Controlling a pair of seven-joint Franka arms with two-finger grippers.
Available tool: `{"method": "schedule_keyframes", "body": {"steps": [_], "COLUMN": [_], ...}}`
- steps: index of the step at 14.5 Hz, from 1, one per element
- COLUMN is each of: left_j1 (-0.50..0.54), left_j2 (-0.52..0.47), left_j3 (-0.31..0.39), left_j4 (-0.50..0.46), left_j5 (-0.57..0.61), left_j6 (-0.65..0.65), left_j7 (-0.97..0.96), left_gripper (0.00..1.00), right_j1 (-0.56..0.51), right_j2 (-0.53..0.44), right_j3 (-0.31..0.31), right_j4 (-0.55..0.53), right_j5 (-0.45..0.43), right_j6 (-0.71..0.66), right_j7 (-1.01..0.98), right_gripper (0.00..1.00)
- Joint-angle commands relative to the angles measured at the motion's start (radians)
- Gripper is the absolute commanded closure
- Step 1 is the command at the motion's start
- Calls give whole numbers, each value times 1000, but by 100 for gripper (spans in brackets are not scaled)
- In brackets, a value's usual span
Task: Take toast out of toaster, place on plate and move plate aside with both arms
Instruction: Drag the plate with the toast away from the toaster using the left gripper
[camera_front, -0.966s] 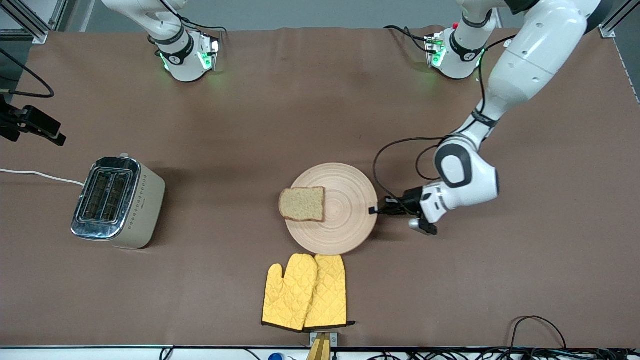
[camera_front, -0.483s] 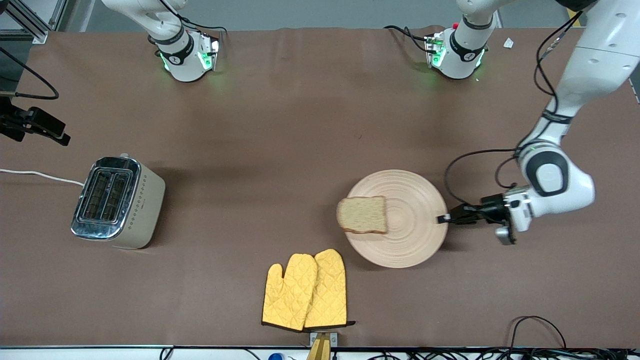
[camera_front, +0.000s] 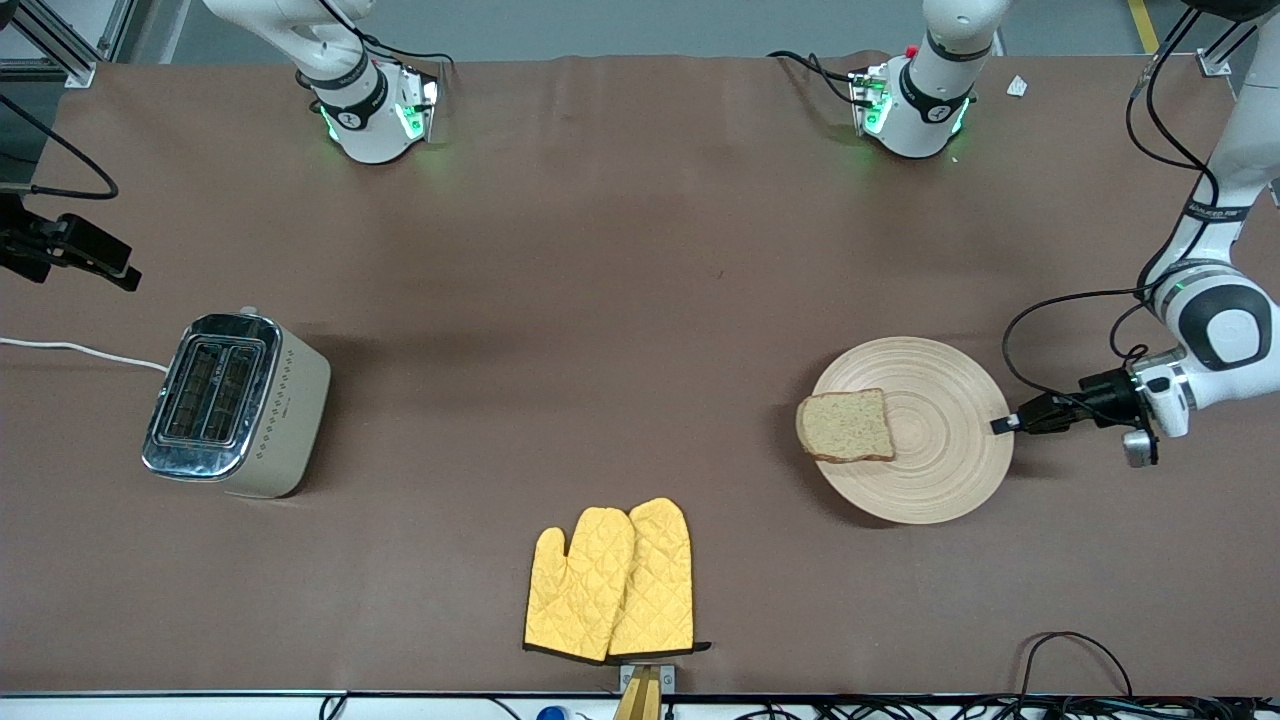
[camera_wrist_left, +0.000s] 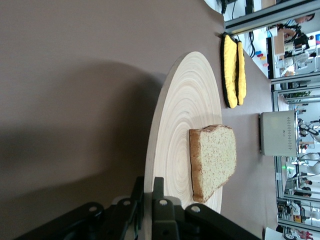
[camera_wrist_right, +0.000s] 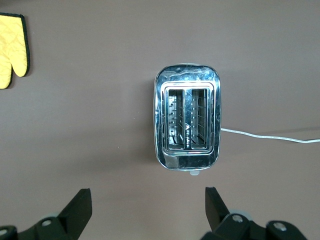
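The round light wooden plate (camera_front: 940, 470) is near the left arm's end of the table. The toast (camera_front: 847, 426) lies on it, at the edge toward the right arm's end, slightly overhanging the rim. My left gripper (camera_front: 1000, 425) is shut on the plate's rim at the side away from the toast. In the left wrist view the fingers (camera_wrist_left: 148, 187) pinch the plate's edge (camera_wrist_left: 185, 110), with the toast (camera_wrist_left: 214, 160) farther along the plate. My right gripper (camera_wrist_right: 147, 200) is open and empty, up in the air over the table beside the toaster (camera_wrist_right: 189, 122).
The toaster (camera_front: 235, 405) stands near the right arm's end of the table, its slots empty and its white cord trailing off the edge. A pair of yellow oven mitts (camera_front: 610, 582) lies near the table's front edge, also in the left wrist view (camera_wrist_left: 232, 70).
My left gripper has carried the plate with the toast from the table's middle toward the left arm's end. The right gripper has barely moved.
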Motion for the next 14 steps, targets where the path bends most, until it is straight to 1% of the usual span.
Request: {"method": "schedule_keyframes", "body": {"steps": [1, 5, 6, 7, 8, 9, 10, 11, 12, 14], "left_j1": [36, 67, 67, 67, 67, 66, 59, 58, 58, 55], "left_j2": [43, 86, 92, 101, 112, 115, 115, 113, 110, 97], "left_j3": [-7, 7, 9, 27, 33, 33, 33, 33, 32, 26], "left_j4": [24, 47, 50, 59, 71, 85, 110, 116, 117, 159], "left_j5": [-2, 0, 0, 3, 7, 26, 71, 87, 93, 107], "left_j6": [-35, -35, -35, -35, -35, -35, -35, -42, -58, -117], "left_j7": [35, 69, 69, 69, 69, 69, 60, 43, 20, -35], "left_gripper": [100, 99, 96, 91, 83, 62, 34, 11, 0, 0], "right_j1": [-13, -16, -17, -16, -14, -13, -11, -11, -11, -16], "right_j2": [-18, -17, -17, -17, -17, -17, -17, -17, -17, -17], "right_j3": [12, 12, 11, 11, 11, 12, 12, 12, 12, 12], "right_j4": [-19, -19, -19, -19, -19, -19, -19, -19, -19, -19], "right_j5": [-15, -15, -15, -15, -15, -15, -15, -15, -15, -15], "right_j6": [5, 23, 25, 31, 31, 31, 31, 31, 31, 31], "right_j7": [-9, -11, -11, -11, -11, -11, -11, -11, -11, -13], "right_gripper": [0, 0, 0, 0, 0, 0, 0, 0, 0, 0]}}
